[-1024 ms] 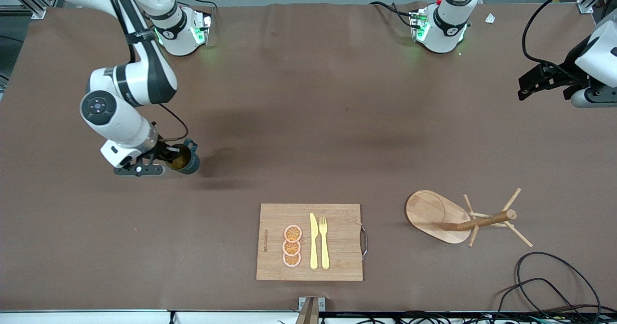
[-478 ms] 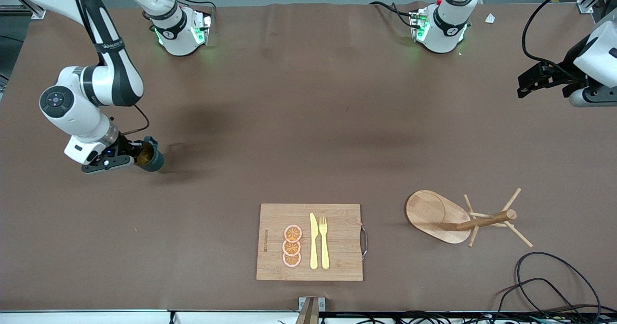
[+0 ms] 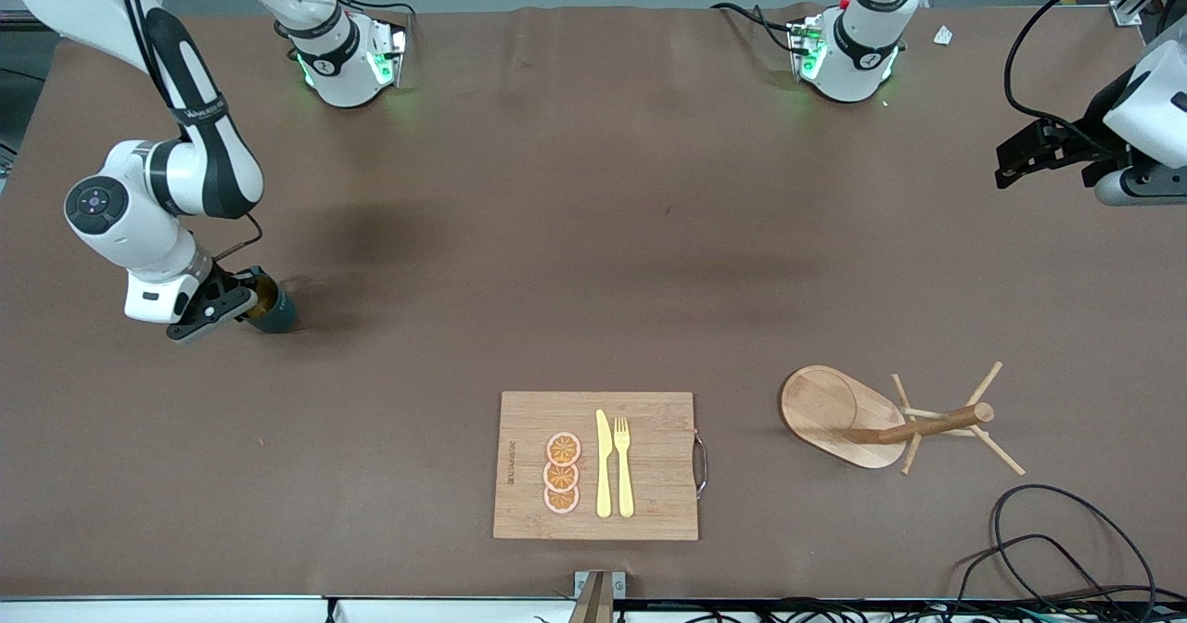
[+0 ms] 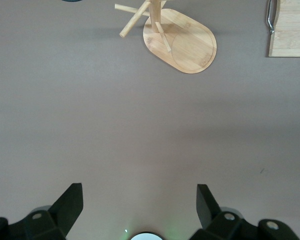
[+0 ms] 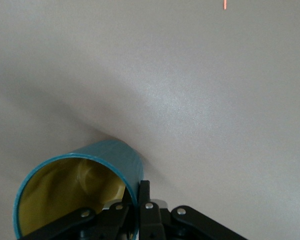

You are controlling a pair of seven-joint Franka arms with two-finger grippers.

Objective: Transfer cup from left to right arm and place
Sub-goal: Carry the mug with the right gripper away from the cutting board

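Observation:
The cup (image 3: 271, 308) is dark teal with a mustard-yellow inside. My right gripper (image 3: 243, 304) is shut on its rim and holds it tilted, low over the table near the right arm's end. In the right wrist view the cup (image 5: 75, 187) fills the lower corner, with one finger inside the rim and one outside, so the right gripper (image 5: 139, 202) pinches the wall. The cup's handle does not show. My left gripper (image 3: 1011, 164) is open and empty, up in the air at the left arm's end of the table; its fingers stand wide apart in the left wrist view (image 4: 138, 200).
A wooden cutting board (image 3: 649, 502) with orange slices, a yellow knife and a fork lies near the front edge. A wooden peg rack (image 3: 839, 414) stands toward the left arm's end, also in the left wrist view (image 4: 182, 40). Black cables (image 3: 1048, 540) lie at the front corner.
My right arm has carried the cup toward the right arm's end of the table and lower. The left arm has not moved.

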